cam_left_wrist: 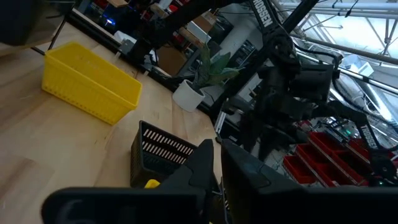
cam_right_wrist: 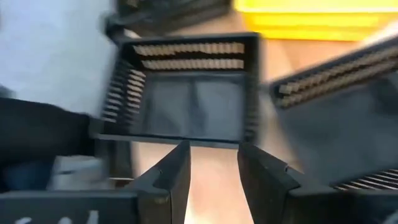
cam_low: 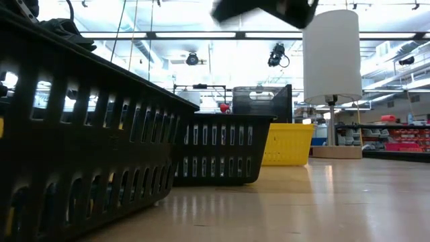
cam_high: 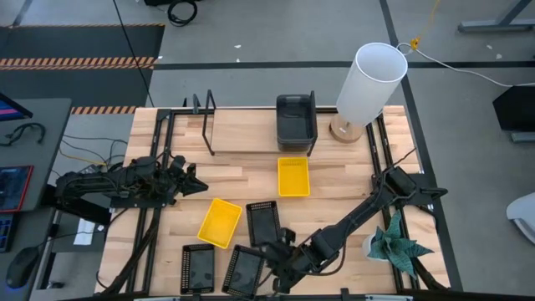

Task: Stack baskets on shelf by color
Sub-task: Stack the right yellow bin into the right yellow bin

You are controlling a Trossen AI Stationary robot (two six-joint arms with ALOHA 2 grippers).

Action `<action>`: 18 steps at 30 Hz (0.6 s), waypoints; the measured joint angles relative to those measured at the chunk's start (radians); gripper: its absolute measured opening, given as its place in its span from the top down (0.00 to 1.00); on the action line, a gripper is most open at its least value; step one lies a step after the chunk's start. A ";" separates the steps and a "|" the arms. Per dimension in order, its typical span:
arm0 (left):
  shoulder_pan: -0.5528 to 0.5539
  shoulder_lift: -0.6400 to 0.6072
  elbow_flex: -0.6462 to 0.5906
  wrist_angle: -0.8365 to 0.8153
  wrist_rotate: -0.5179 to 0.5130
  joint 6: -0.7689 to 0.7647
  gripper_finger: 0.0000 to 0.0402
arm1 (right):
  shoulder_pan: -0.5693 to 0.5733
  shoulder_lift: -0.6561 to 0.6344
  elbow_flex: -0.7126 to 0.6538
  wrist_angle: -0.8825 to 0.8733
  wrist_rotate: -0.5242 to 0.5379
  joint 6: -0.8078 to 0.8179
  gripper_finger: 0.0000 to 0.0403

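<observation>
Three black perforated baskets sit near the table's near edge (cam_high: 262, 221), (cam_high: 245, 269), (cam_high: 197, 267). Two yellow baskets rest on the table, one mid-table (cam_high: 293, 176), one turned askew (cam_high: 220, 222). A dark grey basket (cam_high: 296, 121) stands at the right end of the shelf (cam_high: 207, 125). My right gripper (cam_high: 278, 256) hovers open among the black baskets; in its wrist view the right gripper (cam_right_wrist: 212, 168) stands just short of the near rim of a black basket (cam_right_wrist: 186, 93). My left gripper (cam_high: 199, 185) waits shut at mid-left, also seen as the left gripper (cam_left_wrist: 217, 165).
A tall white cylinder (cam_high: 369, 82) stands at the far right, beside the shelf. A small potted plant (cam_high: 393, 247) sits by the right arm near the near right corner. Bare wood lies between the shelf and the yellow baskets. A black basket (cam_low: 80, 148) fills the low view's left.
</observation>
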 joint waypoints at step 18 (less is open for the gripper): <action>0.001 0.000 0.002 0.062 -0.116 0.076 0.91 | -0.019 -0.455 -0.579 0.317 0.227 -0.118 0.81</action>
